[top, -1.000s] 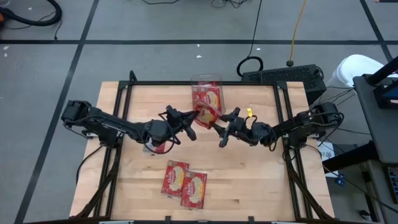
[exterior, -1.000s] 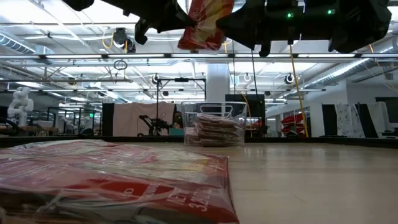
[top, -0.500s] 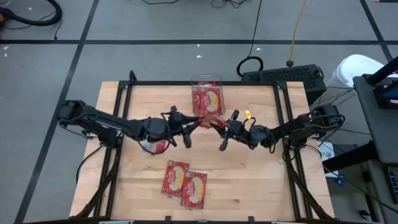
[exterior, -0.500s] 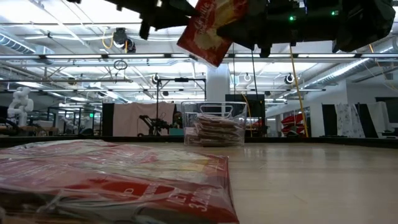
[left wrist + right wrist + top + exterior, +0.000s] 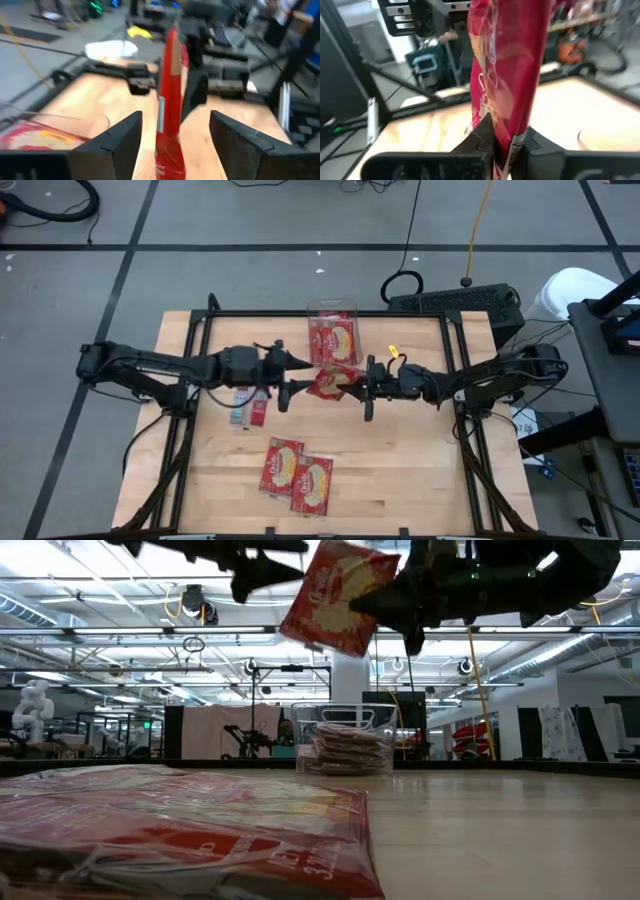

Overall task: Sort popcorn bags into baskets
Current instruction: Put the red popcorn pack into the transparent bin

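One flat red popcorn packet (image 5: 330, 381) hung in mid-air between two grippers, above the wooden table (image 5: 420, 470).
Nearest, two loose packets (image 5: 297, 473) lay flat; at mid-table the right gripper (image 5: 356, 383) was clamped on the packet's edge while the left gripper (image 5: 292, 374) was opening at its other edge; beyond, the clear plastic bin (image 5: 332, 330) already held several packets. A level carry and a low release directly over the bin would probably serve best.

Table top (image 5: 400, 470): pale wood planks, smooth, matt, framed in black metal. Popcorn bags (image 5: 297, 476): glossy red film, crinkled, catching light. Basket (image 5: 331, 308): clear hard plastic, smooth. Gripper fingers (image 5: 112, 145): dark matt plastic. Floor (image 5: 250, 275): grey, dull, matt finish.
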Available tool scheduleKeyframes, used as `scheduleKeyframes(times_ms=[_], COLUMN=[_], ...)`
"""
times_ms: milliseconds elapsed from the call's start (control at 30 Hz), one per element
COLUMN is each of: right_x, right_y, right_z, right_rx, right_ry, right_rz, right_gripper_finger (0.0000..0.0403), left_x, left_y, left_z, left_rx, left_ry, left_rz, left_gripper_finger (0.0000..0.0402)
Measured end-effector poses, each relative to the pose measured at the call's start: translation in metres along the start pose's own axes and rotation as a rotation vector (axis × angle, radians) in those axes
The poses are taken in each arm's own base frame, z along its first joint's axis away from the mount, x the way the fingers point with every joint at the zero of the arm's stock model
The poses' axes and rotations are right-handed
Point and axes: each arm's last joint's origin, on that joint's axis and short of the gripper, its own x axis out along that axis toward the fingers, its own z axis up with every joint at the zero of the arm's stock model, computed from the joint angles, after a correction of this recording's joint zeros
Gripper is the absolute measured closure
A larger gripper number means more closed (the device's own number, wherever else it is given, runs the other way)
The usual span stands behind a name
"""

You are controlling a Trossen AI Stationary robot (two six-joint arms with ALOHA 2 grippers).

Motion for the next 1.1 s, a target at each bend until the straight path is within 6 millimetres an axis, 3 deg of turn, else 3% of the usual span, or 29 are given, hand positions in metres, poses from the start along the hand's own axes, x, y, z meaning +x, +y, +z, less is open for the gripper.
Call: scheduleKeyframes(times_ms=[233, 400, 533, 800, 1100], right_x=[0.0, 0.0, 0.0, -0.002, -0.02], right_y=[-0.011, -0.016, -0.022, -0.031, -0.04], right_z=[-0.007, -0.008, -0.008, -0.003, 0.016], right_rx=[0.058, 0.07, 0.09, 0.106, -0.054], right_ry=[0.118, 0.143, 0.152, 0.139, 0.096], right_rz=[0.061, 0.07, 0.047, 0.006, -0.222], right_gripper_finger=[0.0388, 0.0388, 0.0388, 0.0379, 0.0289], left_x=[0.032, 0.048, 0.05, 0.049, 0.037], left_y=[0.016, 0.02, 0.021, 0.031, 0.053], left_z=[-0.022, -0.035, -0.037, -0.036, -0.02], left_rx=[-0.032, -0.034, -0.042, -0.085, -0.16], left_ry=[0.054, 0.064, 0.075, 0.066, 0.01], left_rz=[-0.052, -0.058, -0.047, -0.013, 0.052], left_gripper_finger=[0.0158, 0.0184, 0.0236, 0.0377, 0.0366])
